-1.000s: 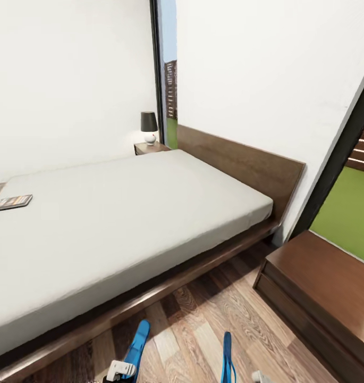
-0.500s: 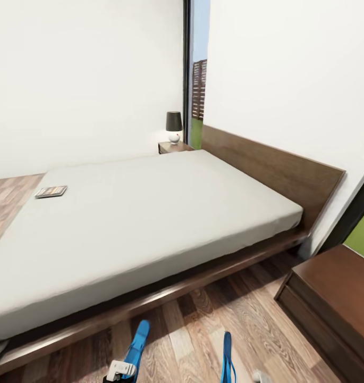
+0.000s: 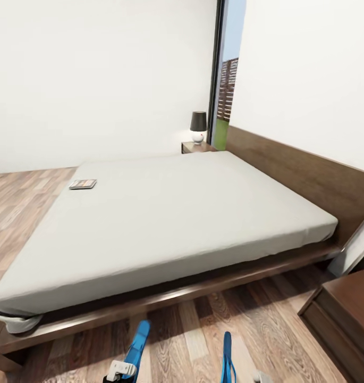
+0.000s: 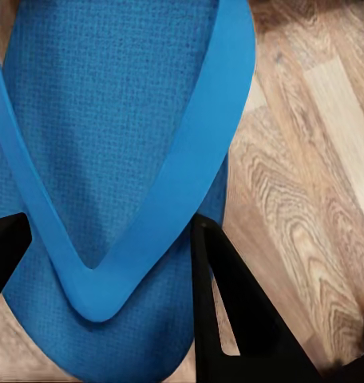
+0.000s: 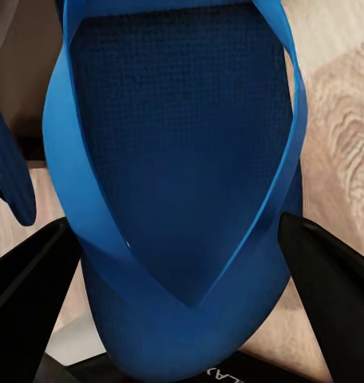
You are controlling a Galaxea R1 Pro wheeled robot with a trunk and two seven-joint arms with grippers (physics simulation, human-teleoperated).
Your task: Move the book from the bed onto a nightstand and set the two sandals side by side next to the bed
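Nearest you, your left gripper (image 4: pixel 102 263) is clenched on one sandal (image 4: pixel 110 159), a dark finger (image 4: pixel 230 311) on each side of its toe end; in the head view that left sandal (image 3: pixel 137 343) rises edge-on from the bottom of the picture, above the wood floor (image 3: pixel 203 330). Your right gripper (image 5: pixel 182 311) grasps the other sandal (image 5: pixel 182 175) the same way, its fingers (image 5: pixel 330 295) flanking the toe end, and in the head view this right sandal (image 3: pixel 227 357) stands edge-on near the first, the two apart with floor between them. Just beyond them you have the bed (image 3: pixel 176 218), its pale mattress on a dark frame, the long side facing you and the headboard (image 3: pixel 304 175) along the wall at your right. At your far right, low in the head view, a nightstand (image 3: pixel 344 314) sits on the floor beside the bed's head end. The book (image 3: pixel 83 184) lies flat on the mattress near its far left corner, well apart from both grippers. Farthest off, a second nightstand (image 3: pixel 199 147) stands past the bed's far side, carrying a small lamp (image 3: pixel 198 126) with a dark shade, next to a tall window (image 3: pixel 227 80).
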